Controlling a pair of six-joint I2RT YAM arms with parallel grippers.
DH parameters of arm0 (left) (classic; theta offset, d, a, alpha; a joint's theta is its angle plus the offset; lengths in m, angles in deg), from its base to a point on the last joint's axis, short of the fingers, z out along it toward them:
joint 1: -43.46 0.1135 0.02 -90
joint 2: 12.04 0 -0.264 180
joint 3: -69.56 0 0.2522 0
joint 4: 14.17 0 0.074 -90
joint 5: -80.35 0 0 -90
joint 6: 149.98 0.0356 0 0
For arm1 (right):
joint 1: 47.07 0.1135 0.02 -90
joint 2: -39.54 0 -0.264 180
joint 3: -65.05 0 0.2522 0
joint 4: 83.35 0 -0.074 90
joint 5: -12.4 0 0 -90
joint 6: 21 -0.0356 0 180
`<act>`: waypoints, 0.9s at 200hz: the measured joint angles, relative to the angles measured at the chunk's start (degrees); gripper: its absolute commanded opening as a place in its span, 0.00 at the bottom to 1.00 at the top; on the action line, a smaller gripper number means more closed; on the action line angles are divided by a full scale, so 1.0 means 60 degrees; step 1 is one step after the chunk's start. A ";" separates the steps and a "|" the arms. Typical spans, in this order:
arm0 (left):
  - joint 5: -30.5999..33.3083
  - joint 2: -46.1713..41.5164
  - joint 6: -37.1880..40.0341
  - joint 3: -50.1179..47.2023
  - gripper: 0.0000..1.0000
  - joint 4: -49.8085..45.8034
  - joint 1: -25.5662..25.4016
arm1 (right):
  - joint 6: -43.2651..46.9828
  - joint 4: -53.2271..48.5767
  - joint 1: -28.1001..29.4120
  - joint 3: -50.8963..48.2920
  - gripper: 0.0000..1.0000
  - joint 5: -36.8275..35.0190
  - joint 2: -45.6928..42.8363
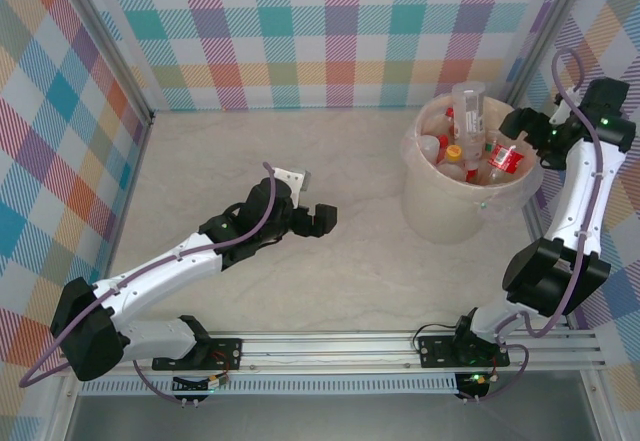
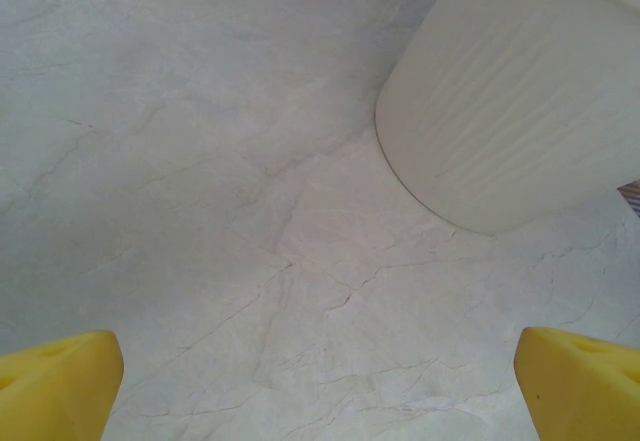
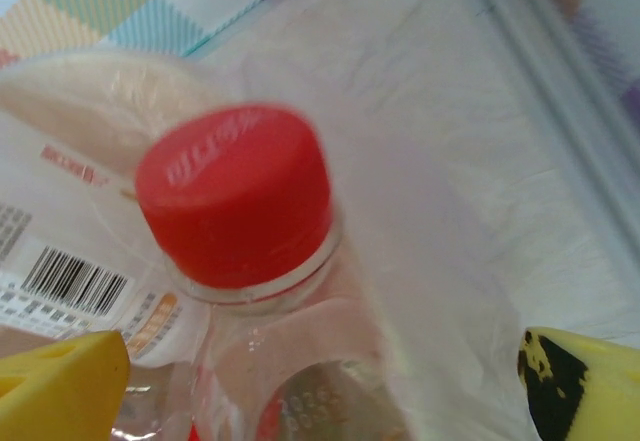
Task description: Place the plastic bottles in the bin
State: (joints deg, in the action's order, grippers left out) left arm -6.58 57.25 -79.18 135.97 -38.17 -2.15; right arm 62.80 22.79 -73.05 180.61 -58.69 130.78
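Observation:
The bin [image 1: 448,213] stands at the table's right rear and holds several clear plastic bottles. One bottle [image 1: 468,109] sticks up tall above the rim, and a red-labelled bottle [image 1: 506,157] lies by the right edge. My right gripper [image 1: 522,124] hangs over the bin's right rim. In the right wrist view a blurred bottle with a red cap [image 3: 235,196] sits between its widely spread yellow fingertips [image 3: 60,391], with neither one touching it. The right gripper [image 3: 325,391] is open. My left gripper [image 1: 320,219] is open and empty over bare table, left of the bin [image 2: 510,101].
A white-labelled bottle with a barcode [image 3: 70,281] lies beside the red-capped one. Metal frame posts and checkered walls enclose the table. A rail [image 1: 330,346] runs along the near edge. Marbled table surface [image 2: 250,211] spreads beneath the left gripper [image 2: 320,386].

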 measured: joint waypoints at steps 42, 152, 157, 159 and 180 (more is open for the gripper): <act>0.0000 -0.0277 0.0025 0.0000 1.00 -0.0127 0.0058 | -0.0270 0.1064 0.0109 -0.1424 0.98 0.1231 -0.0663; 0.1752 -0.3162 -0.0153 -0.1322 1.00 -0.2736 0.3512 | -0.1432 0.3778 0.5297 -0.3861 0.97 0.1920 -0.1228; 0.1905 -0.3206 -0.0149 -0.1439 1.00 -0.2761 0.3643 | -0.1490 0.3847 0.5457 -0.3847 0.98 0.1945 -0.1228; 0.1956 -0.3217 -0.0146 -0.1494 1.00 -0.2761 0.3694 | -0.1497 0.3854 0.5504 -0.3840 0.98 0.1956 -0.1228; 0.2557 -0.3202 -0.0120 -0.2044 1.00 -0.2736 0.4091 | -0.1450 0.3789 0.5821 -0.3592 0.99 0.1909 -0.1235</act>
State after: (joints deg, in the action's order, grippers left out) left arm 8.76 38.04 -79.90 123.70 -54.58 22.40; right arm 54.10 45.52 -38.12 159.06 -47.23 123.37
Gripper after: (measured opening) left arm 0.997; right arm 0.995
